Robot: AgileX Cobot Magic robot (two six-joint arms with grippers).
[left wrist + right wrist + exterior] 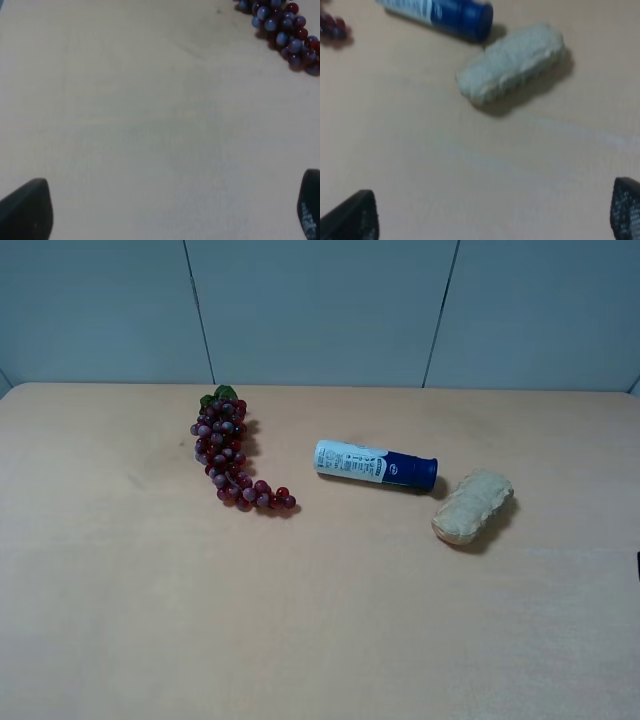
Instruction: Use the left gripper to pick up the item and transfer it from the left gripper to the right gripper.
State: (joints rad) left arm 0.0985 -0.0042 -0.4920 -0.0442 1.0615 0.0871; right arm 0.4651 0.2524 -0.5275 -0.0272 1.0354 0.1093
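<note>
Three things on a smooth, matte beige tabletop, backed by a pale blue-grey panelled wall. Loaf lying flat at the right of the high view, oblong with rounded ends, pale tan, faintly ridged and rough-looking, angled, just beside the tube's dark cap but apart from it. Tube cylindrical and glossy, white at one end with fine print too small to read, deep blue at the other. Grapes well apart to the left: a curving bunch of small shiny purple-red beads topped by a bit of green leaf.

Neither arm visible from above, save perhaps a dark sliver at the right edge, too small to identify. Left tool seen only as two dark, blunt fingertips at the corners of its wrist view, spread wide, released and empty, bare tabletop between them; grapes cut off at that view's edge. Right tool likewise only two black tips, one showing a fine dotted grip texture, set wide apart and holding nothing. Right wrist view soft and blurred: loaf greyish and lumpy there, ridges hard to make out, tube cropped to its blue end and part of the white, a few red beads barely in frame.
</note>
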